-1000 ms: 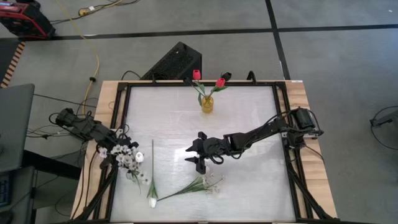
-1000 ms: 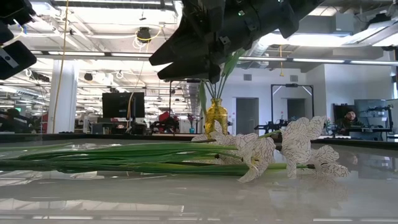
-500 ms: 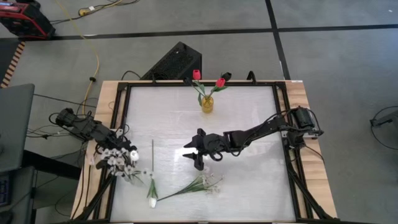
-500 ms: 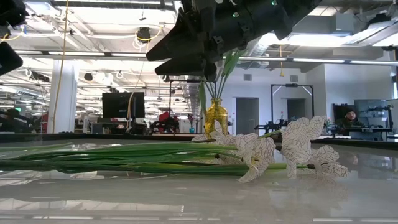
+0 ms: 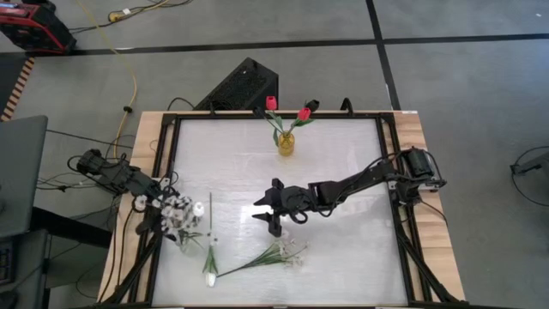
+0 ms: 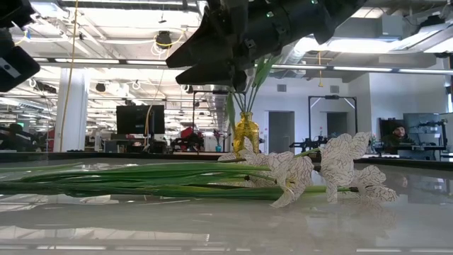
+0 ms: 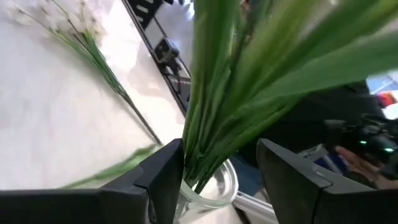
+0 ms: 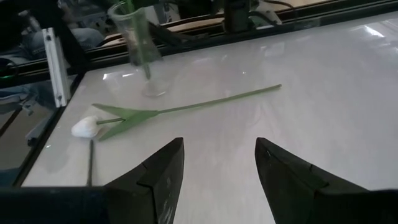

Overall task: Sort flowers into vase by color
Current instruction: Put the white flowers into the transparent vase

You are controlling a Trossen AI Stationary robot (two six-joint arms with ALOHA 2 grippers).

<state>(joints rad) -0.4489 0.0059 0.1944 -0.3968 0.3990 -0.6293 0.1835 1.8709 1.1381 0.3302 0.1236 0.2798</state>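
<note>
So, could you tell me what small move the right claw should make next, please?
Probably ease the open right claw forward and down toward the white tulip with the long green stem: it lies flat on the glossy white tabletop ahead, ungrasped.

A white table point(image 5: 343, 257) with wooden side edges stands on a grey floor point(image 5: 480, 86). A black box point(image 5: 238, 86) sits just behind it, a yellow cable point(image 5: 130, 77) trails past (toward a red machine point(image 5: 33, 26) in the corner).
</note>
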